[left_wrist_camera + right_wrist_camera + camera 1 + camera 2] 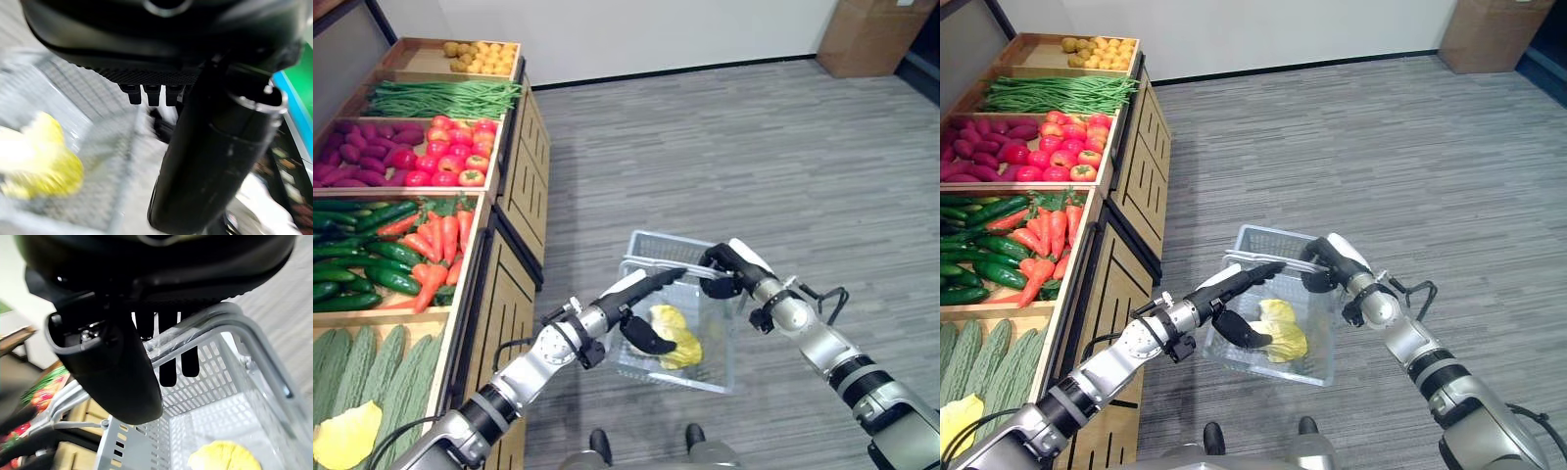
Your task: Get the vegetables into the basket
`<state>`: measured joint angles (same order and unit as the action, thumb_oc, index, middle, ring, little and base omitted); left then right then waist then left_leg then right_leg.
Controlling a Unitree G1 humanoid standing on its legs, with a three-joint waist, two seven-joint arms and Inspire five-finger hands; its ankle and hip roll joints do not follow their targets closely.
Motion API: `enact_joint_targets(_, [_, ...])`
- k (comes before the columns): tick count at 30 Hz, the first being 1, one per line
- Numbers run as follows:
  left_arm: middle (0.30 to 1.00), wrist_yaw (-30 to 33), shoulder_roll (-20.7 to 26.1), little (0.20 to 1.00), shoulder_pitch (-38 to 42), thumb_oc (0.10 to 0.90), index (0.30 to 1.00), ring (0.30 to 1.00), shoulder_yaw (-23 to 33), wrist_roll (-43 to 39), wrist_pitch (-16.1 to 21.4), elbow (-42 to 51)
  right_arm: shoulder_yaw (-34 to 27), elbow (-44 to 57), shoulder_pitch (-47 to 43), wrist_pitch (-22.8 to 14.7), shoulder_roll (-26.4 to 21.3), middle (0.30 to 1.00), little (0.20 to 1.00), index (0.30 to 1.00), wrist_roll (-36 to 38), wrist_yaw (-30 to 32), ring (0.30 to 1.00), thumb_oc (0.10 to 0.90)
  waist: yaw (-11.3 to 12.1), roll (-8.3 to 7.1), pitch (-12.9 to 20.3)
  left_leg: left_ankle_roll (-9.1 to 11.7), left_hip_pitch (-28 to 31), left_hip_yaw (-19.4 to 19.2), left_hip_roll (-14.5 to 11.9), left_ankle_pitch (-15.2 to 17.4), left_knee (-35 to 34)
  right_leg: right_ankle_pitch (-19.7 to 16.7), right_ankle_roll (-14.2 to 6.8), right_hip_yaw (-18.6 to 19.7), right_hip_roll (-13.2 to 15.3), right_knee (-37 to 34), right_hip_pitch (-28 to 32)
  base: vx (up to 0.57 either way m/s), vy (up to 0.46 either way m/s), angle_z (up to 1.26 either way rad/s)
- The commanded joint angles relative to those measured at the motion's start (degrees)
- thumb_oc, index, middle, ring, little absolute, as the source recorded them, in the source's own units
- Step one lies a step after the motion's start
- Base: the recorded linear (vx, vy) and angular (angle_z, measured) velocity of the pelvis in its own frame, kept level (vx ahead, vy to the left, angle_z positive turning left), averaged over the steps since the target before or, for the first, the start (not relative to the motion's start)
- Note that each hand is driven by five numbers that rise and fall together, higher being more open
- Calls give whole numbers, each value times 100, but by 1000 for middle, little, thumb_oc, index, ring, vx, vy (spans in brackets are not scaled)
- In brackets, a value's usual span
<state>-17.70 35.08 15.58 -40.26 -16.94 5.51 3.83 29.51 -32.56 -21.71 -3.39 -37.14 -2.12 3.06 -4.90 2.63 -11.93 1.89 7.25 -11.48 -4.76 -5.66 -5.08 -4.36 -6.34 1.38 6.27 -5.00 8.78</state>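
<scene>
Centrally in left eye view, right hand (722,264) grips basket (658,245) handle; yellow vegetable (674,335) lies inside, left hand (646,294) above it, fingers straight. Left wrist view: vegetable lower left. Right wrist view: fingers curled round handle (220,318).

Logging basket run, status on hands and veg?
Right hand shut on basket handle, holding basket up. Left hand open over basket, holding nothing. Yellow vegetable inside. Nothing in the way.

Wooden display stand (514,186) at left, grey carpet floor (724,147), cardboard box (871,34) against white wall (636,29)
</scene>
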Motion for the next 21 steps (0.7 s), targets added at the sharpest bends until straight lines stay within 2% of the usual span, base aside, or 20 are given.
enact_joint_targets(1, [1000,-532,16,1000,294,900,1000,1000,-185,-1436,263,467,-662,8,-657,-537,151,300,300,300,-52,733,300,400,123,-155,472,294,273,-106,-218,633,8,485,-82,-466,102,0,64,0,0,0])
enact_joint_targets(3, [1000,-587,150,1000,242,900,1000,1000,-196,-1698,217,621,-681,-91,-634,-564,194,300,300,300,-83,775,300,400,125,-158,468,297,275,-109,-221,630,8,483,-83,-462,100,0,62,0,0,0])
enact_joint_targets(5, [1000,-716,340,1000,-118,900,1000,1000,-101,-2601,146,878,-796,-443,-498,-626,306,300,300,300,-189,967,300,400,153,-156,442,304,248,-129,-238,564,8,440,-70,-462,93,0,32,0,0,0])
enact_joint_targets(7, [1000,-621,384,1000,-414,900,1000,1000,79,-2843,199,844,-878,-512,-339,-678,319,300,300,300,-248,1032,300,400,153,-161,436,308,287,-127,-233,611,8,487,-81,-464,101,0,69,0,0,0])
enact_joint_targets(9, [1000,-373,262,1000,-942,900,1000,1000,445,-3048,302,605,-1041,-694,-137,-694,342,300,300,300,-231,1166,300,400,207,-177,417,310,282,-119,-234,594,8,486,-78,-478,101,0,73,0,0,0])
enact_joint_targets(11, [1000,-97,150,1000,-1553,900,1000,1000,937,-2923,398,302,-1271,-670,237,-701,344,300,300,300,-158,1246,300,400,236,-200,402,319,265,-113,-235,574,8,485,-81,-503,109,0,72,0,0,0])
enact_joint_targets(13, [1000,50,70,1000,-1915,900,1000,1000,1199,-2729,434,11,-1511,-759,525,-738,363,300,300,300,-78,1332,300,400,261,-215,386,322,254,-107,-240,566,8,490,-88,-526,112,0,71,-10,-6,6])
enact_joint_targets(15, [1000,340,-25,1000,-2212,900,1000,1000,1524,-1982,486,-651,-1922,-506,1071,-800,438,300,300,300,176,1399,300,400,243,-240,366,321,254,-114,-244,559,8,490,-103,-556,121,0,63,5,0,5])
enact_joint_targets(17, [1000,438,-84,1000,-2263,900,1000,1000,1608,-1349,556,-1042,-2140,-430,1351,-811,483,300,300,300,268,1415,300,400,231,-255,362,320,245,-113,-242,557,8,497,-111,-578,135,0,65,12,4,6])
enact_joint_targets(18, [1000,563,-186,1000,-2306,900,1000,1000,1687,-666,582,-1489,-2325,-430,1592,-830,555,300,300,300,277,1433,300,400,218,-270,361,315,234,-106,-233,567,8,498,-118,-590,150,0,58,11,5,3])
enact_joint_targets(21, [1000,702,-463,1000,-2361,900,1000,1000,1780,440,562,-2291,-2596,-442,1925,-886,680,300,300,300,350,1448,300,400,171,-274,358,311,216,-121,-225,579,8,497,-124,-565,160,0,32,0,0,0])
